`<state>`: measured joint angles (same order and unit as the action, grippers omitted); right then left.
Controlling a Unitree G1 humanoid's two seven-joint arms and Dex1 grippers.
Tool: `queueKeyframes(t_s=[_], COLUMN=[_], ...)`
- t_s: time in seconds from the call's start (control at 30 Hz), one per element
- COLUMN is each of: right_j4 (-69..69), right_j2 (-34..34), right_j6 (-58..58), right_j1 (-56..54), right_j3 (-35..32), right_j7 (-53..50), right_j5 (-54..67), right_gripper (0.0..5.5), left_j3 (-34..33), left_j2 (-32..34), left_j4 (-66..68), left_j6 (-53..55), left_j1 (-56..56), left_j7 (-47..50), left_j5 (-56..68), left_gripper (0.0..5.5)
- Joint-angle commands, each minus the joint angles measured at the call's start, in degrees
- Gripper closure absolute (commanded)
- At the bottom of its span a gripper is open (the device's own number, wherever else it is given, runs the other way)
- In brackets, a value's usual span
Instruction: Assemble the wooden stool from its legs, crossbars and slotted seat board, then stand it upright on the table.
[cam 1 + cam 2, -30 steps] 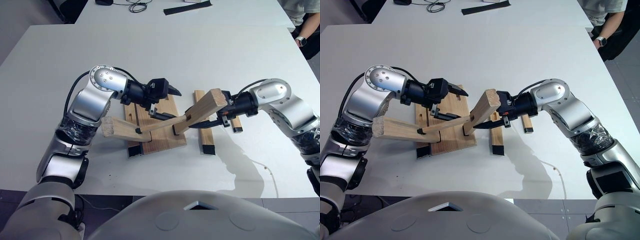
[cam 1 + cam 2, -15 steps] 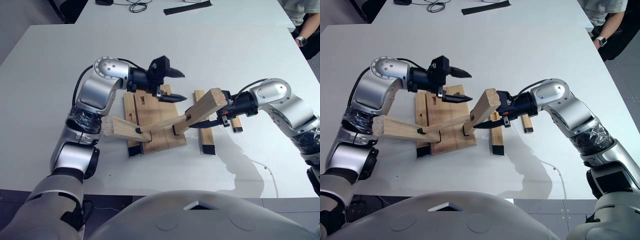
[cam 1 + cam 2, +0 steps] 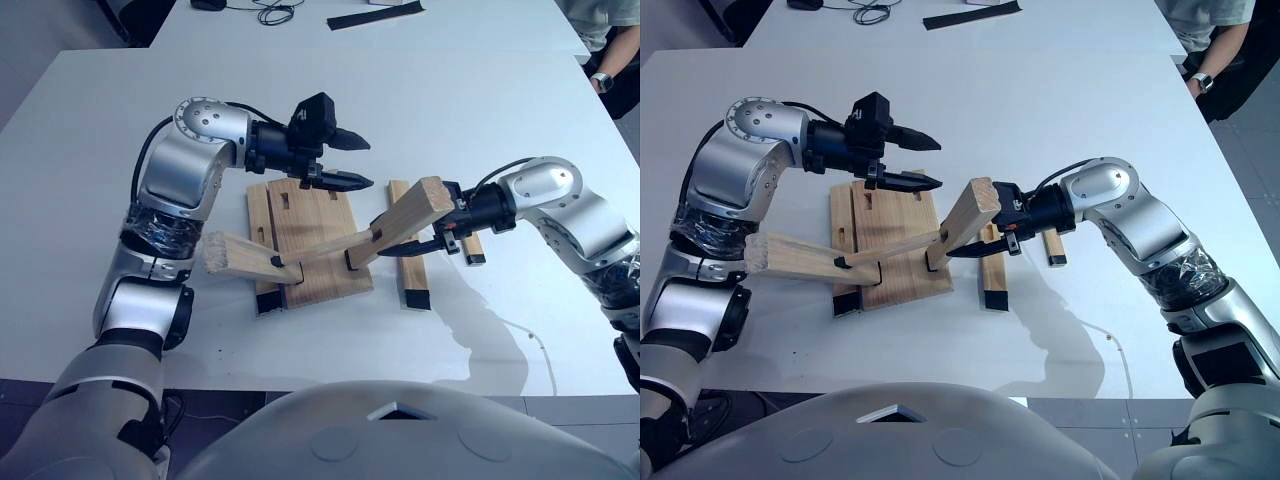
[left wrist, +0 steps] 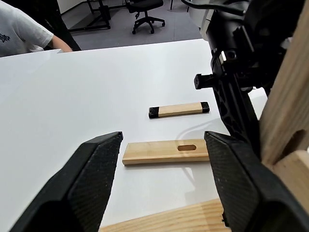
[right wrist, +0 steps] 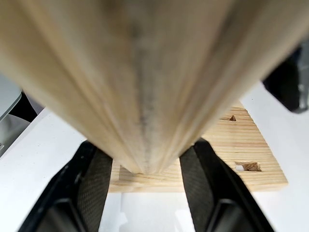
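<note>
Right gripper (image 3: 418, 238) clamps the tilted leg (image 3: 405, 218) over the seat board (image 3: 312, 215); left gripper (image 3: 366, 164) hangs open above it.

- Leg (image 5: 145, 72), right wrist view: blurred, upper end cut off by the frame.
- Seat board (image 5: 244, 162): largely hidden behind that leg, one slotted corner visible.
- Right gripper (image 5: 147, 174): in the head views, its far finger is hidden behind the leg.
- Slotted bar (image 3: 412, 282): middle stretch covered by the gripper.
- Piece under the board's near-left corner (image 3: 268, 303): dark-capped end and slotted far stretch visible, kind undeterminable.
</note>
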<state>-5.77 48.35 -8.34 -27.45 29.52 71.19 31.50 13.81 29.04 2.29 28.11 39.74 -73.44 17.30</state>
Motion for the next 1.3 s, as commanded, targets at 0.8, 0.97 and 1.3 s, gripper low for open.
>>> queueKeyframes(t_s=[0.8,0.97,1.3], right_j4=[2.92,2.42,-0.89], right_j2=[4.58,4.73,4.86], right_j6=[-8.33,-8.73,-10.40], right_j1=[7.34,7.43,6.44], right_j3=[6.91,6.88,5.79], right_j7=[-2.86,-2.78,-2.24], right_j5=[-15.42,-15.16,-13.47], right_gripper=[3.46,3.46,3.46], left_j3=[6.39,8.84,5.75], left_j2=[9.50,20.24,10.87], left_j4=[-17.91,-28.76,-18.76], left_j6=[-0.09,-3.40,-2.02], left_j1=[-10.66,-22.21,-12.96], left_j7=[-5.20,-13.10,-0.44], left_j5=[0.52,1.64,-0.47], left_gripper=[3.04,3.04,3.04])
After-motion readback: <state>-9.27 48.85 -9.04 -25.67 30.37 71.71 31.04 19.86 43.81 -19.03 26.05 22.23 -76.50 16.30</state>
